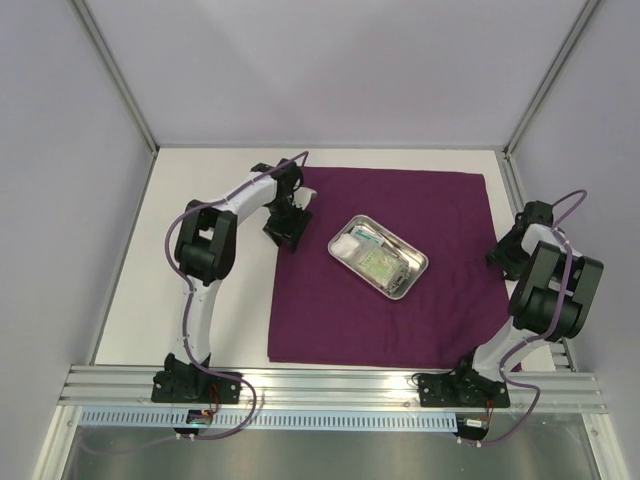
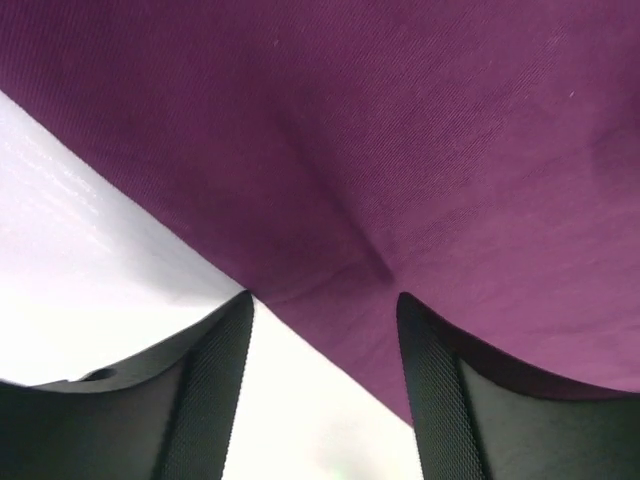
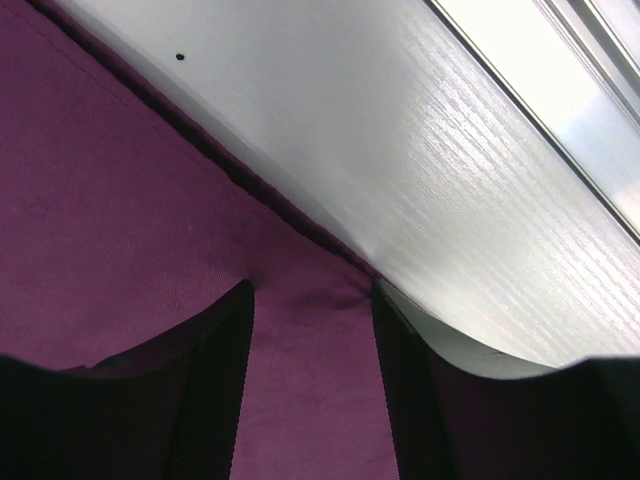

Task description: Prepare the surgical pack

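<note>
At opposite side hems of the flat deep-purple fabric sheet (image 1: 400, 325) on the white worktop (image 1: 185, 180), left fingers (image 2: 215, 380) and right fingers (image 3: 215, 380) sit spread astride the edge, apparently poised to grip it on either side of the central shiny rectangular steel tray (image 1: 396, 238).

Deep-purple fabric sheet (image 1: 440, 215), shiny silver tray (image 1: 418, 268), white table (image 1: 200, 210), black pincers.
</note>
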`<state>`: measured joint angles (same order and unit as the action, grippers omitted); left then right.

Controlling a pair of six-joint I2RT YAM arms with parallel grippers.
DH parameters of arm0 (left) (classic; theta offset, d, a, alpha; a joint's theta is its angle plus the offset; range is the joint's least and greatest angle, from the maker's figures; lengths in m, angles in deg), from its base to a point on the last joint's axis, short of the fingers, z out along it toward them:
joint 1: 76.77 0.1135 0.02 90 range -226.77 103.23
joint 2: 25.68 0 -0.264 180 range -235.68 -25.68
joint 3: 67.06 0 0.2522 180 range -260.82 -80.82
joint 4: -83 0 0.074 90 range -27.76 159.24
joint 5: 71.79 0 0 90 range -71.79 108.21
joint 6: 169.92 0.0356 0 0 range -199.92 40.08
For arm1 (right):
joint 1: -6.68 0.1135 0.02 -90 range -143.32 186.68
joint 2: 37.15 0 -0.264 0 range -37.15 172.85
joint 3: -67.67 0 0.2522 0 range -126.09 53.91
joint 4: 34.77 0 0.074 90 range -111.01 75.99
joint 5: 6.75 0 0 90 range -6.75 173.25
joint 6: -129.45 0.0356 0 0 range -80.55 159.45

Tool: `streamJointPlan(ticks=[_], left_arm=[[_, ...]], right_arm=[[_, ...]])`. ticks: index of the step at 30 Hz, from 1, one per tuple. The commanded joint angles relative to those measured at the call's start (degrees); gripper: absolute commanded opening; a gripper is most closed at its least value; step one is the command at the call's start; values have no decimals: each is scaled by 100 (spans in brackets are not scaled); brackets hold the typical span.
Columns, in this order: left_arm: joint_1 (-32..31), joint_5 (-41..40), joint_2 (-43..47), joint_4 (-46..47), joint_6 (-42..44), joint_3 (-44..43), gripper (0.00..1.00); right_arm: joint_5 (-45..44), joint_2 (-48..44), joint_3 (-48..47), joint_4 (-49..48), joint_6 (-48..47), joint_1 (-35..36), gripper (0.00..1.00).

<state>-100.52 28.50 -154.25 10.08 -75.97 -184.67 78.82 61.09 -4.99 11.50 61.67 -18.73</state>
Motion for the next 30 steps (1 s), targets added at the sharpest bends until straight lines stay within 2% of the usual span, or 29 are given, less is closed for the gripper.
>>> streamJointPlan(ticks=[1, 3, 4, 6, 10, 11, 12, 13, 17, 18, 21, 25, 30], left_arm=[[-16, 474, -370, -61, -245, -196, 61], [-16, 588, -519, -131, -271, -267, 53], [-16, 658, -554, -149, -298, -284, 45], [-7, 781, -677, -201, -342, -355, 39], [10, 738, -792, -246, -359, -416, 15], [37, 712, -809, -237, -351, -416, 4], [54, 694, -836, -245, -359, -416, 0], [81, 694, -827, -246, -351, -416, 0], [300, 633, -678, -176, -526, -232, 0], [475, 598, -539, -132, -535, -154, 0], [887, 536, -222, 9, -413, 189, 0], [1118, 1256, 227, 1, -421, 838, 0], [1442, 1265, 1017, 18, -262, 1472, 0]], right_arm=[[345, 222, 36, -333, -24, -34, 52], [703, 292, 27, -377, -95, -34, 49], [802, 380, 18, -403, -95, -26, 48], [952, 442, 10, -456, -95, -26, 46], [1189, 556, 27, -527, -130, -17, 42], [1242, 556, 27, -544, -130, -17, 38], [1356, 565, 27, -553, -130, -8, 36], [1400, 574, 27, -579, -130, 1, 33], [1532, 661, -96, -588, -130, 185, 3], [1619, 705, -192, -588, -139, 246, 0], [1630, 1012, -560, -518, -60, 702, 0], [1497, 1293, -1131, -316, 89, 1317, 0], [1401, 1890, -2177, 18, 265, 2082, 0]])
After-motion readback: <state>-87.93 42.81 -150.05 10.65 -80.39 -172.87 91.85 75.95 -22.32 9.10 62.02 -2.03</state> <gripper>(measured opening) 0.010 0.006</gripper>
